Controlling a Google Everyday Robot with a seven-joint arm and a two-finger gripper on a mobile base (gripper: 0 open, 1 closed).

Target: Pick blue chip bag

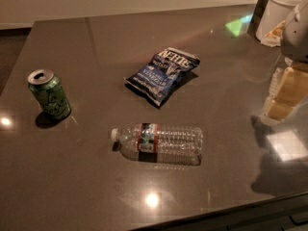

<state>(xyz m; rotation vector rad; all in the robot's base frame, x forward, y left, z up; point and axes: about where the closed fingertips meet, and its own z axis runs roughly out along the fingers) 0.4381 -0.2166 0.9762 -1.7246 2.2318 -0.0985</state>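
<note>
The blue chip bag (162,74) lies flat on the dark tabletop (86,186), a little past the middle. It is dark blue with a black top band and white lettering, and its top points to the far right. My gripper (287,94), tan below a grey wrist, hangs at the right edge of the view. It is well to the right of the bag, touches nothing and holds nothing.
A clear plastic water bottle (158,143) lies on its side in front of the bag. A green can (49,95) stands upright at the left. A white container (281,11) stands at the far right corner. The table's front edge runs along the bottom right.
</note>
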